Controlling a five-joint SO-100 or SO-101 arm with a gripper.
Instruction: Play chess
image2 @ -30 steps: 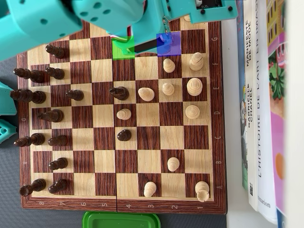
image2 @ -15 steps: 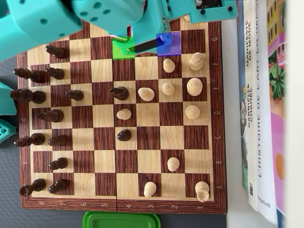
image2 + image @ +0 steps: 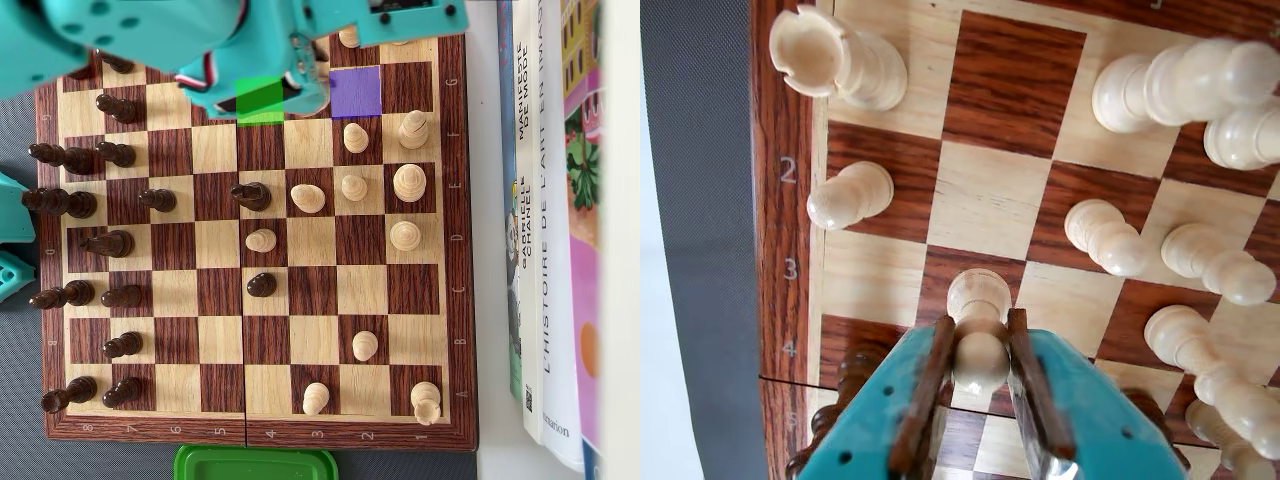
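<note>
Since a second ago the claw [image 3: 978, 352] has carried the white pawn [image 3: 978, 330] off the purple square [image 3: 355, 92] toward the green square [image 3: 260, 101] at nine o'clock. Pawn clamped; move half complete.

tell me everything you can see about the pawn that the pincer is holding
The pawn is pale, cream-coloured, smooth turned wood by the look of it, with a round head, a narrow neck and a flared base. The wrist view shows it clamped in the pincer, whose two brown-lined fingers press on either side of its body. It sits over the board near rows 3 and 4; whether its base touches the board I cannot tell. In the overhead view the teal arm hides it.
</note>
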